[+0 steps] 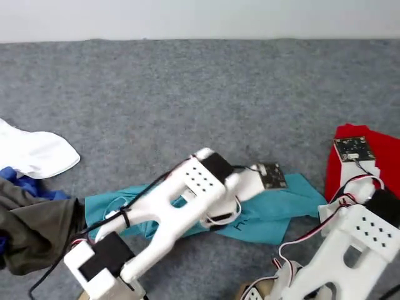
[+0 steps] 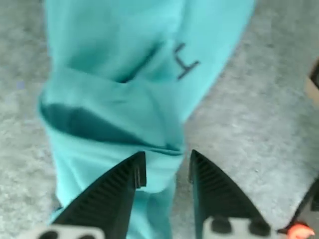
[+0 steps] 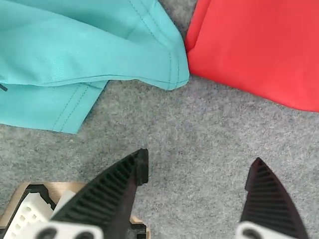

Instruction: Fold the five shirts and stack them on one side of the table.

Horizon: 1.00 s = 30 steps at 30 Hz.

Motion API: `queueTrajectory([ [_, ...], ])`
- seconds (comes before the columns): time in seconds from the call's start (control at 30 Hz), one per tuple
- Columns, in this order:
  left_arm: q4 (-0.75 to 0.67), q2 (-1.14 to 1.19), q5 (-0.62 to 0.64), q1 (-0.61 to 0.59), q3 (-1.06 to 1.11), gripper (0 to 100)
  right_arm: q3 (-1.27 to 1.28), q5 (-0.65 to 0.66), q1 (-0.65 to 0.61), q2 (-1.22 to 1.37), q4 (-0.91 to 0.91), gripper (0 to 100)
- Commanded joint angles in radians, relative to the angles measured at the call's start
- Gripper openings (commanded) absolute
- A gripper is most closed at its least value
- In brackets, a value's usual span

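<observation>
Two white plastic arms sit at the near edge, dotted with small holes and carrying black motor blocks and loose wires. At the bottom corner the right arm (image 1: 356,244) is cut off by the frame. Next to it the left arm (image 1: 187,194) stretches slantwise toward the middle and covers a good chunk of the teal shirt (image 1: 294,197).

That shirt is smooth thin knit, lying as a long crumpled band across the near-middle of the table (image 1: 187,94), layers lapped over each other. It has a small dark mark, too blurry to read.

Down at a folded edge of that cloth is the left pincer (image 2: 167,164), with black ribbed fingers and just a narrow gap between the tips. Teal shows through the gap, and it's hard to say if the tips actually touch the fabric.

Meanwhile the right pincer (image 3: 199,169) is spread wide with nothing in it, hanging over the fuzzy grey felt-like cover. A teal corner sits right beside the red shirt (image 3: 259,50) there. The red one has straight edges and lies at the right side, partly behind a camera board (image 1: 353,149).

At the left edge there's a heap, all cut off by the frame. It's a dark olive shirt (image 1: 31,228), a bit of blue shirt (image 1: 25,184) poking out, and a white shirt (image 1: 34,153) on the far side. Farthest back is a pale wall (image 1: 187,19).
</observation>
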Motion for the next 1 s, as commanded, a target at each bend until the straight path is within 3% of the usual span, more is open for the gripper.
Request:
queueTrajectory([
  [0.0,-0.037,-0.012,-0.005,-0.02,-0.004,16,-0.058,0.012,0.004,-0.015,0.007,31.4],
  [0.47,-0.094,0.152,-0.012,-0.02,-0.005,16,-0.058,0.014,0.004,-0.019,0.007,31.4],
  [0.77,0.017,0.15,-0.015,-0.021,-0.03,16,-0.058,0.014,0.004,-0.019,0.005,31.4],
  [0.97,-0.068,0.161,-0.017,-0.021,0.039,16,-0.058,0.014,0.004,-0.018,0.001,31.4],
])
